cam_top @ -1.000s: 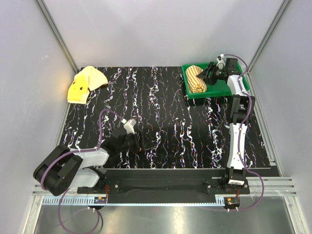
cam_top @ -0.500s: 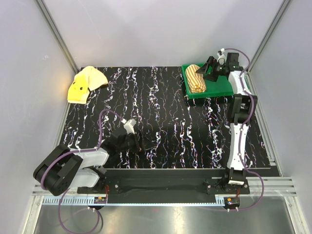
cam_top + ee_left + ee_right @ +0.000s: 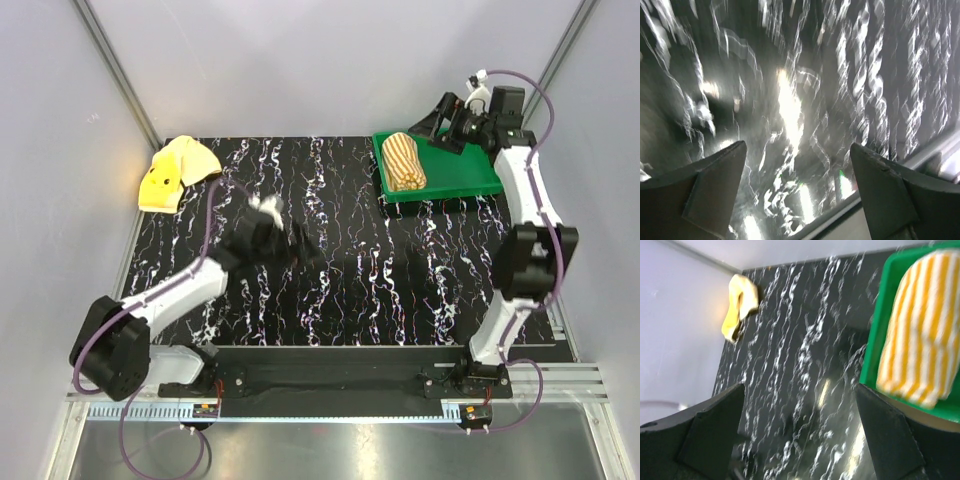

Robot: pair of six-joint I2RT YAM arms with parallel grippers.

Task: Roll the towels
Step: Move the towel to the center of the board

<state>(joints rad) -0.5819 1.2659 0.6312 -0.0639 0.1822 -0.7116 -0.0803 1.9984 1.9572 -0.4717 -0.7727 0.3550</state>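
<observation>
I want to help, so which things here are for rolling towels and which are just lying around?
For the job:
- orange-and-cream striped cloth towel, already rolled
- plain yellow cloth towel, crumpled, not yet rolled

Just lying about:
- shallow green plastic tray, holding the striped roll
- black white-veined tabletop

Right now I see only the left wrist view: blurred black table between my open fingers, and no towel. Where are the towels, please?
Observer: The striped towel lies rolled up inside the green tray, at the far right of the table.
Operator: And the other one?
Observer: The yellow towel lies crumpled, not rolled, in the far left corner.
Operator: Is the right hand holding something?
Observer: No. The right hand is open and empty, raised near the tray.
</observation>
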